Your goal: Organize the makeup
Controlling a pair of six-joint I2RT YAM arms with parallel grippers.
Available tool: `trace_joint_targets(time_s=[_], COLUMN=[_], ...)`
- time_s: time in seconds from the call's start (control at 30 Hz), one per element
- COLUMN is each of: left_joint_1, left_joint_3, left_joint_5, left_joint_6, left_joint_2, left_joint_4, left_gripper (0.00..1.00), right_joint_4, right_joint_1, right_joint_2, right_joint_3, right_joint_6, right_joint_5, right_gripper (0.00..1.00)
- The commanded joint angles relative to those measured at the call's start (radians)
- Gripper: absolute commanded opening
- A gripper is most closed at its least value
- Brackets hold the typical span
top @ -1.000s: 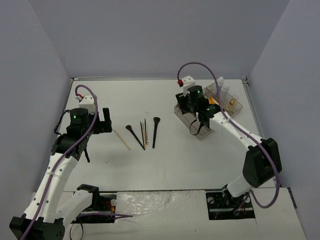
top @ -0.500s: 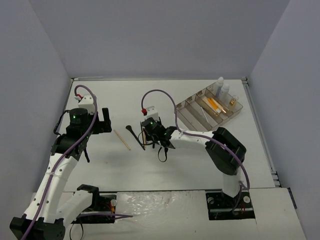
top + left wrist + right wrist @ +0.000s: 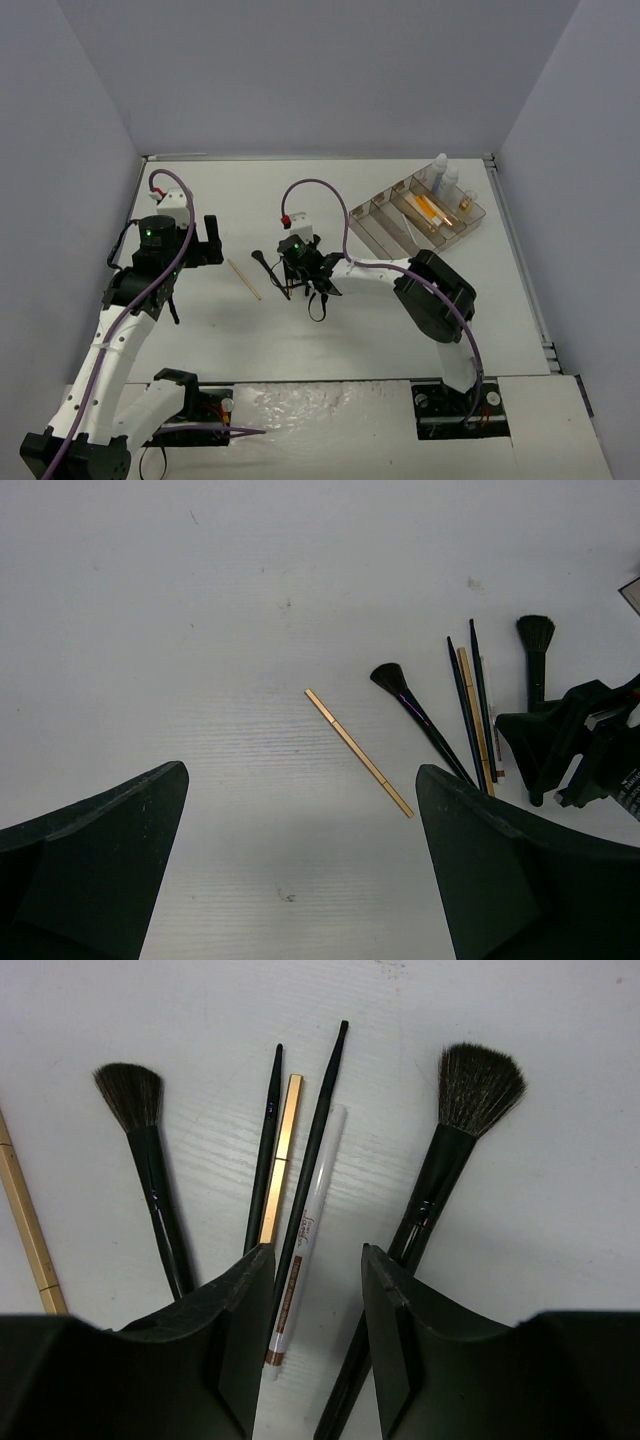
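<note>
- Worktop (image 3: 400, 310) middle, a little to its left: lying side by side, white pencil (image 3: 306, 1230), slim black brush (image 3: 325, 1100), gold stick (image 3: 285, 1140) and thin black liner (image 3: 267, 1130), long axes running near-to-far.
- Flanking these, bristles pointing at the far edge: wide-headed brush (image 3: 478, 1085) on the right-edge side, round-headed brush (image 3: 130, 1095) on the left, its handle slanting.
- Straddling the white pencil and slim black brush: right gripper (image 3: 315, 1260), jaws narrow yet parted, clamping nothing.
- Lying apart toward the left edge, slanting: lone tan stick (image 3: 358, 752).
- Hanging above bare worktop near it: left gripper (image 3: 302, 810), jaws spread wide, holding nothing.
- Sitting by the far right corner: tray (image 3: 385, 228), carrying white bottles (image 3: 441, 168) upright, orange tube (image 3: 428, 208) lying along a slot, amber vial (image 3: 464, 205) beside.
</note>
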Motion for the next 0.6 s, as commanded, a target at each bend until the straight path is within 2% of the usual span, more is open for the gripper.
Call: trace_joint_targets(time_s=[0.0,0.57], left_joint_1=[0.005,0.005], left_joint_3=[0.027,0.027], left_joint_5=[0.001,0.001], left_joint_6=[-0.004,-0.005], left_joint_2=[0.005,0.008], left_joint_4=[0.046,0.044], left_gripper=[0.97,0.97], right_joint_4=[0.054,0.046], right_joint_1=[0.007,0.002], right_joint_2=[0.014,0.052], right_joint_3=[0.05,-0.003], right_joint_6=[0.028,0.037], right_joint_5=[0.031,0.085], right_gripper=[0.37,0.25])
